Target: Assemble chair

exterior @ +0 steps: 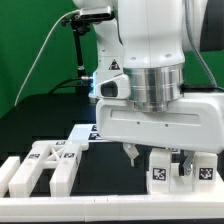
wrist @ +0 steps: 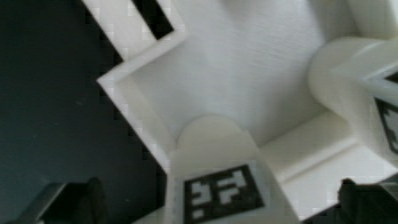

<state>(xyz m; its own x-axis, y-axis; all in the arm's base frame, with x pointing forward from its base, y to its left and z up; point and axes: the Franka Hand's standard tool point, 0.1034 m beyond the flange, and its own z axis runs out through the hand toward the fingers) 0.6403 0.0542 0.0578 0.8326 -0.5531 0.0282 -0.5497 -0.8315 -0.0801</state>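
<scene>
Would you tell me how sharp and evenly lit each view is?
Exterior view: fairly sharp; the white chair parts stand out clearly against the black table. Wrist view: soft, out of focus at close range; the tag is blurred and the white panel glares.

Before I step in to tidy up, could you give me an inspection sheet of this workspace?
Surface: black table, bare at the exterior view's back left.
Job's things: white chair parts with tags, one group at the exterior view's left and one at its right.
Clutter: nothing seen.
Grippers: gripper open, low over the right group, astride a tagged part.
Cables: black cable hangs behind the table, at the exterior view's left.
Surroundings: green backdrop; dark stand.
</scene>
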